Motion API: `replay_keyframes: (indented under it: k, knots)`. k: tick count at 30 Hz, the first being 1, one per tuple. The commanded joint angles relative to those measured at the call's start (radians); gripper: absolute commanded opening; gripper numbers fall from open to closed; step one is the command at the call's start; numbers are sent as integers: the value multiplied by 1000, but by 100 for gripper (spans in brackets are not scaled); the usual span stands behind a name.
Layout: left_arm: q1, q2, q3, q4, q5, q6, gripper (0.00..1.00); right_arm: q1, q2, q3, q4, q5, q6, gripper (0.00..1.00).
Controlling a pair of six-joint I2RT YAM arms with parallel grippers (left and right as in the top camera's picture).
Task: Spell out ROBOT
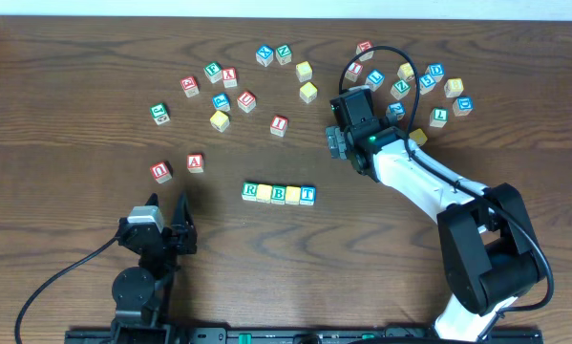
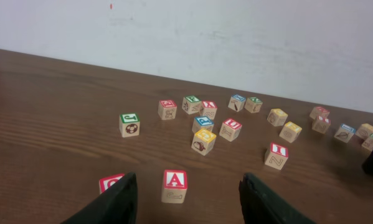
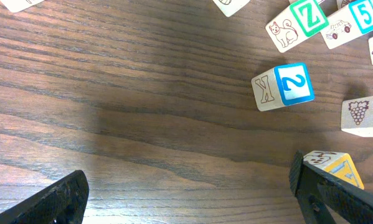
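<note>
One dark brown wood-grain bench [image 1: 75, 96] carries everything.

Landmark: a straight row of five small wooden letter cubes [image 1: 279, 194] at mid-bench, set side by side and touching. Its tops read R (green), B (green) and T (blue). The two yellow-topped cubes in between are too small to read.

White-and-black right arm [image 1: 419, 182]: base to the near right of the row, reaching to a spot beyond the row's right end. Right fingers [image 3: 61, 199] are spread wide with nothing between them, only bare wood. A yellow-faced wooden cube [image 3: 335, 167] sits just beside the other finger; I cannot tell whether they touch.

Black left arm [image 1: 137, 282]: to the near left of the row, raised well over the bench. Left fingers [image 2: 121, 202] are apart and empty.

Some two dozen loose wooden letter cubes [image 1: 308, 92] lie in a broad arc beyond the row. They thin out towards its left side and bunch tightly beyond its right end, past the right arm.

A red-topped wooden cube marked A [image 2: 175, 185] stands left of the row, ahead of the left fingers and in line with their gap, touching neither. A second red-topped wooden cube [image 1: 161, 171] stands further left of the row, near the A cube but apart from it.

A blue-topped wooden cube marked 2 [image 3: 284, 87] lies in the cluster beyond the row's right end, clear of the right fingers.
</note>
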Motion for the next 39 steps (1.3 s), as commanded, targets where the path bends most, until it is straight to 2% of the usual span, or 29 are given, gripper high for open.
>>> replay_keyframes:
  k: [1, 17, 26, 31, 39]
  knots:
    - [5, -6, -10, -50, -9, -9, 52, -1, -30, 16, 2, 11, -4, 99]
    - [5, -6, -10, -50, -9, -10, 52, -11, -48, 16, 0, 17, -19, 99]
    - [5, -6, -10, -50, -9, -10, 52, -133, -288, -24, 21, 12, -14, 99]
    - [5, -6, -10, -50, -9, -10, 52, -235, -510, -210, 188, -31, 15, 99]
    - [5, -6, -10, -50, -9, -9, 52, -285, -893, -711, 590, -39, 39, 99]
